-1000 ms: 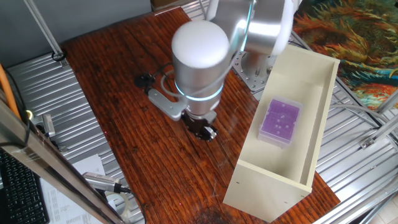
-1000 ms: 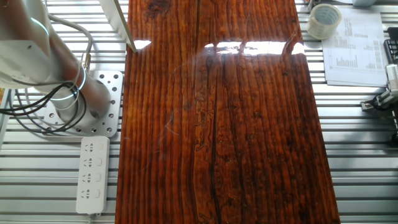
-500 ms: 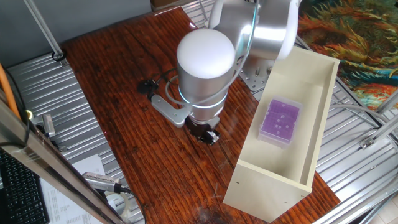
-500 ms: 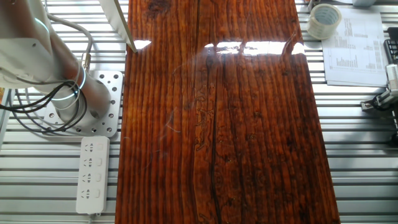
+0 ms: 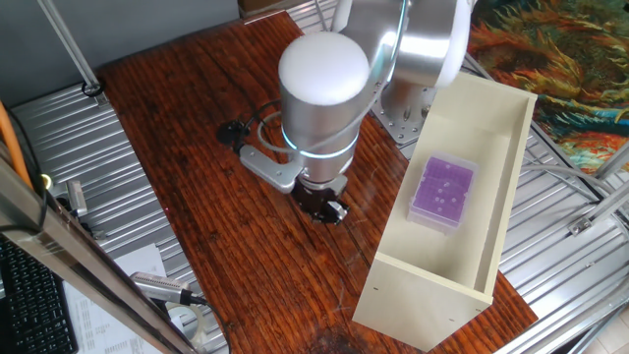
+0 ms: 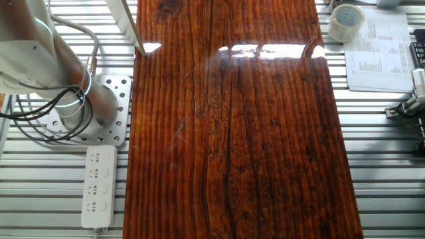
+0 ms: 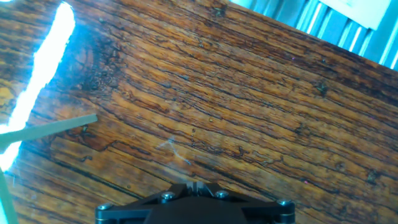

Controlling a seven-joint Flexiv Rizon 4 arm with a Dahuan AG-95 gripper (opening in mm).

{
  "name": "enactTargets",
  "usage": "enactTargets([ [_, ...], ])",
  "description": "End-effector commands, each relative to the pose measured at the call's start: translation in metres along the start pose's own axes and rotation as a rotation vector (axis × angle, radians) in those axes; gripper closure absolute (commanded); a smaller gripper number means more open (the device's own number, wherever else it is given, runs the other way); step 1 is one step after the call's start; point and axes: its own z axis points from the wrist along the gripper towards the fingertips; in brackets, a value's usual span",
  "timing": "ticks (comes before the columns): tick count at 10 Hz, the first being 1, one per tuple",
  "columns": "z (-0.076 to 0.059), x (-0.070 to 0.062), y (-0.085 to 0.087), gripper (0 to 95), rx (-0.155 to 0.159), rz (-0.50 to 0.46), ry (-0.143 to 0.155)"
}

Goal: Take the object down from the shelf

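The arm's white wrist sits above the black end effector (image 5: 324, 209), and its fingers are shut.

Glossy dark wooden tabletop (image 6: 239, 133) on a ribbed metal bench (image 6: 385, 166).
Glare streaks the wood; a power strip (image 6: 97, 186), tape roll (image 6: 346, 22) and printed sheet (image 6: 380, 50) lie alongside.

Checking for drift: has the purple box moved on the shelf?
No. The purple box sits at the same spot against the shelf walls.
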Motion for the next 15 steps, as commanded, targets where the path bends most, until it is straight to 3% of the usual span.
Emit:
enactTargets([
  [1, -0.003, -0.007, 0.006, 95.0, -0.002, 0.005, 0.004],
  [7, -0.012, -0.015, 0.024, 95.0, -0.015, 0.015, 0.003],
  [11, -0.019, -0.024, 0.053, 95.0, -0.003, 0.064, 0.011],
  [15, -0.017, -0.017, 0.055, 95.0, 0.006, 0.045, 0.011],
])
